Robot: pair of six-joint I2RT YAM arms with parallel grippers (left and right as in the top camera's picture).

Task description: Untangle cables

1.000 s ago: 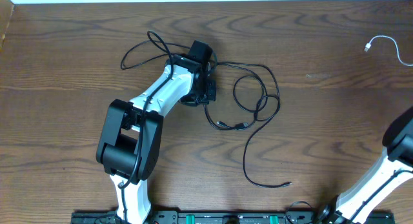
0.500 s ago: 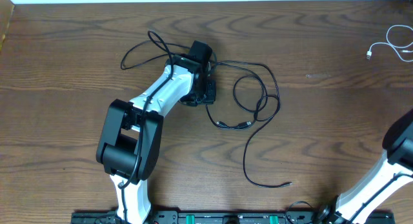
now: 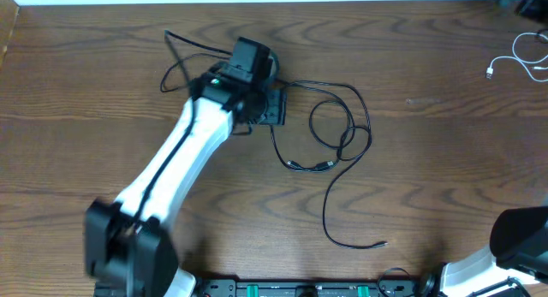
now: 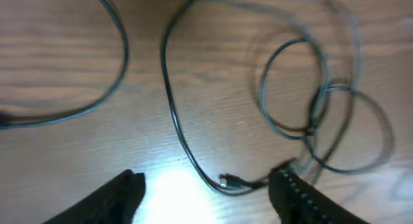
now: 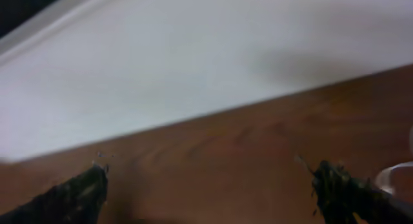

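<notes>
Left tool (image 4: 206,180) spread, empty, over black cables (image 4: 169,101) near middle of desk. Lift away from the plug (image 4: 230,182), probably free-ended.

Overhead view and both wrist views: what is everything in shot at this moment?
Table: one, brown wood, fills the overhead view.
Black cables: tangled together, number unclear, table centre.
White cable: one, far right edge.
Rail: one, black with green parts, near edge.
Left arm: white and black, reaching over the tangle.
Left hand: open, above the black cables.
Right arm: white and black, near right corner.
Right hand: open, empty, by the table's far edge.
</notes>
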